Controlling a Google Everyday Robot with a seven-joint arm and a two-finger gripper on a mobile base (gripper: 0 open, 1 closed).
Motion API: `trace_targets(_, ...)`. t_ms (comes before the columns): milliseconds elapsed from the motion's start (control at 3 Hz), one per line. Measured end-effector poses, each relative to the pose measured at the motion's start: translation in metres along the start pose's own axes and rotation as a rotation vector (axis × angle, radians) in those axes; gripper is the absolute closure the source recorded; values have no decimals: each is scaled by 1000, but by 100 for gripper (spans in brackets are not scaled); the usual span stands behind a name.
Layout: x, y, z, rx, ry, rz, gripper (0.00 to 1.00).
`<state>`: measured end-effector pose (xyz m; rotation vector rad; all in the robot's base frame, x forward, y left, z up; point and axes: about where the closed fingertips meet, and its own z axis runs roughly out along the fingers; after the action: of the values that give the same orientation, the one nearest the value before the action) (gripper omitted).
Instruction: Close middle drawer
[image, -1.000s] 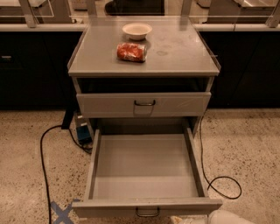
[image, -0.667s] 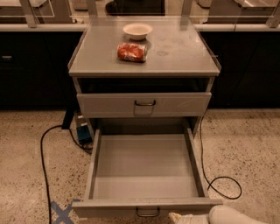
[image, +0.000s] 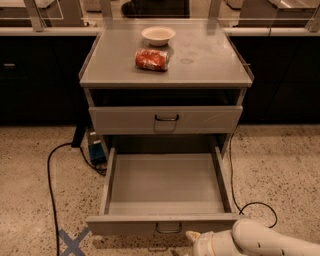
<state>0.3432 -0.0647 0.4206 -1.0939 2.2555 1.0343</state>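
Middle drawer (image: 165, 184): stands pulled far out of the cabinet below the top drawer (image: 165, 120), only a little of the closing done yet; gripper (image: 197, 239) low at its front panel, just right of the handle (image: 168, 228), whether spread or pressed together cannot be told; most of the push remains.

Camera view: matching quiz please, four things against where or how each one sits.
Things:
1 bowl
2 middle drawer
3 gripper
4 black cable

Places or states:
A pulled wide open
B on the floor, left of the cabinet
C bottom edge of view, right of centre
D on the cabinet top, towards the back

Pairs: 1-D, 2-A, 3-C, 4-B
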Motion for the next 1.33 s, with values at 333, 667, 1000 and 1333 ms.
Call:
trace_targets(333, -24, -16, -1, 15, -7, -48, 0)
trace_targets(667, -39, -23, -1, 20, -12, -88, 0)
trace_targets(1000, -79, -41, 5, 38, -26, -167, 0)
trace_targets(1333, -77, -43, 7, 30, -28, -154, 0)
